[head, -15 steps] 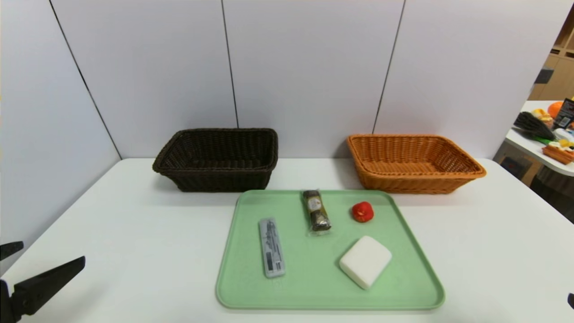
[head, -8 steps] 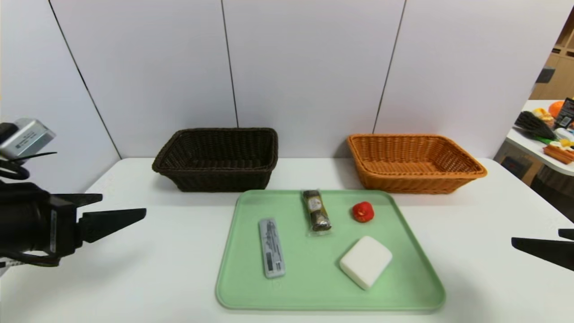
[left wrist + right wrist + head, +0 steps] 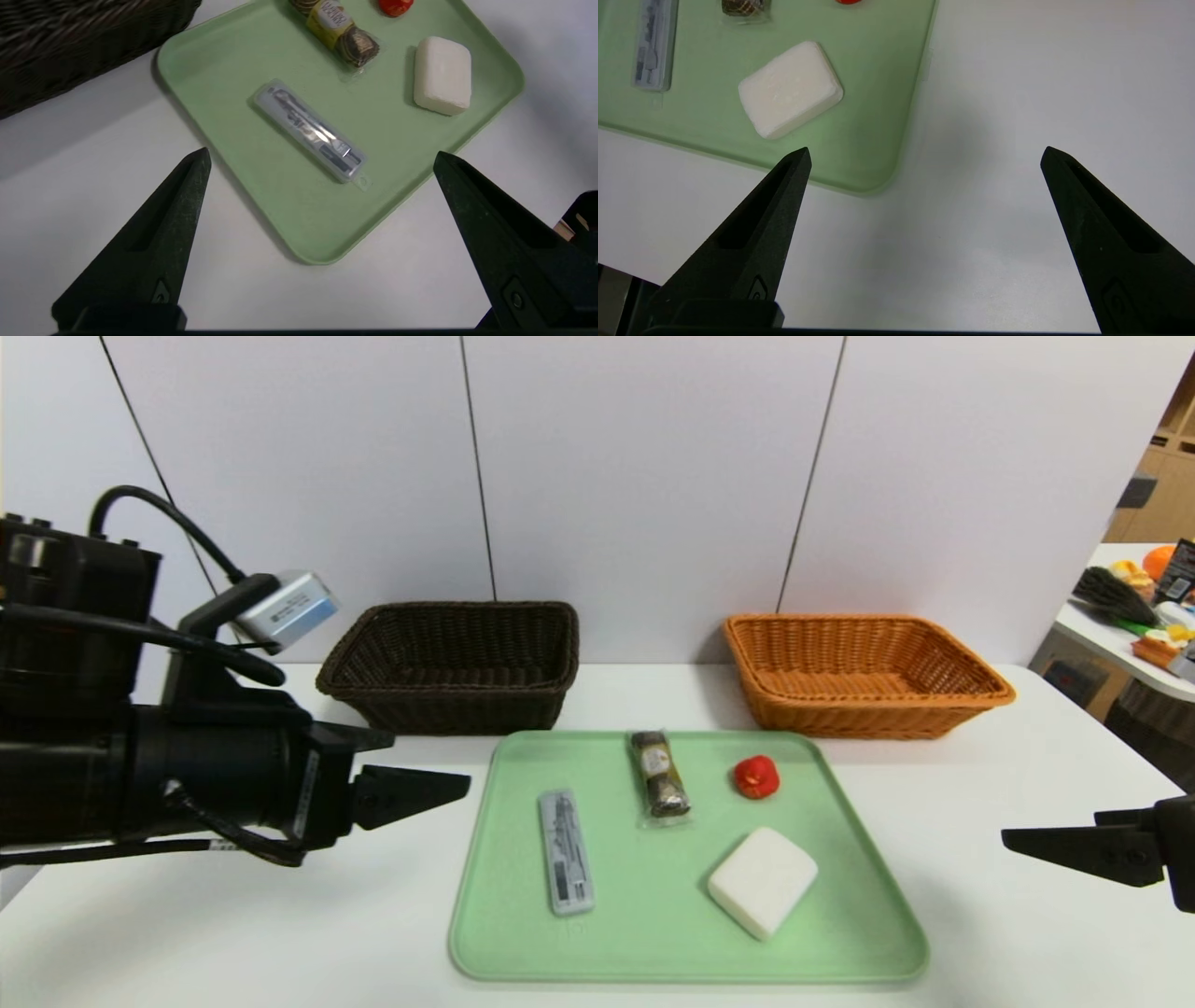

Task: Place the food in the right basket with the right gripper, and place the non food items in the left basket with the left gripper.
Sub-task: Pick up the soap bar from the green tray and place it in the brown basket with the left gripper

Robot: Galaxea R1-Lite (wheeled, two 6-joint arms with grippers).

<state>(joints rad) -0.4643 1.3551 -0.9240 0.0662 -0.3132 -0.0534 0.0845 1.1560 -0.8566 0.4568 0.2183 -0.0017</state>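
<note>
My black left end effector (image 3: 411,793) hangs wide open beside the pale green plastic tray (image 3: 653,952), aimed at the slim grey rectangular case (image 3: 566,851), the nearest non-food piece. My black right end effector (image 3: 1055,845), equally wide and holding nothing, waits over the white tabletop (image 3: 1027,933) off the tray's other side. The wrapped brown snack roll (image 3: 659,774), small red rubber duck (image 3: 755,777) and white soap-like block (image 3: 762,881) lie apart on the tray, leaving room to grasp. The dark brown wicker basket (image 3: 448,667) and orange-tan wicker basket (image 3: 859,677) stand behind (my wrist views crop the roll and duck).

Left gripper (image 3: 425,784) and right gripper (image 3: 1022,838) both gape wide.
</note>
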